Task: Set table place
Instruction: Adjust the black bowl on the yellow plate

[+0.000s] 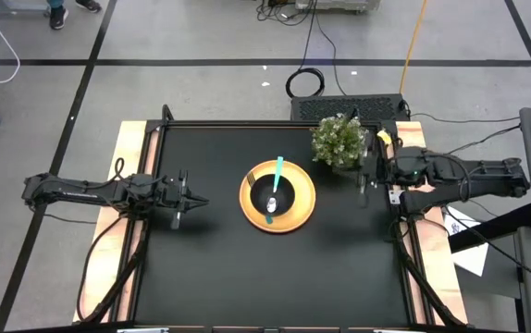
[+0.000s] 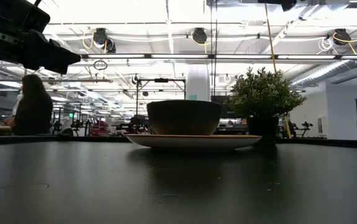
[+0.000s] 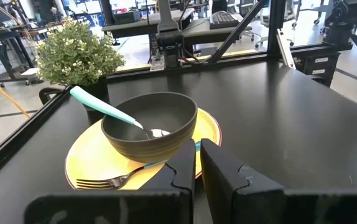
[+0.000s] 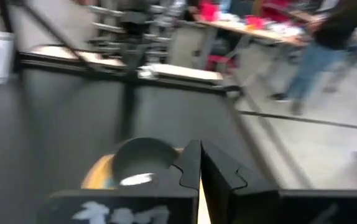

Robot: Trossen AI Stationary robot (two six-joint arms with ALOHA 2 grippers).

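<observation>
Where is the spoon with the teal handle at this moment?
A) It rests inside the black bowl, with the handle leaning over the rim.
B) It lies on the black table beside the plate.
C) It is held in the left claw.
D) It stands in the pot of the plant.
A: in the left wrist view the spoon has its metal end inside the black bowl and its teal handle over the rim; the bowl sits on the yellow plate.

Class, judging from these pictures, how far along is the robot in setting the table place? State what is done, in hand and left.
Done: the black bowl sits on the yellow plate, the spoon rests in the bowl, and the fork lies on the plate's rim. In hand: nothing; the left gripper and right gripper are shut and empty, apart from the setting. Left: apparently nothing.
</observation>
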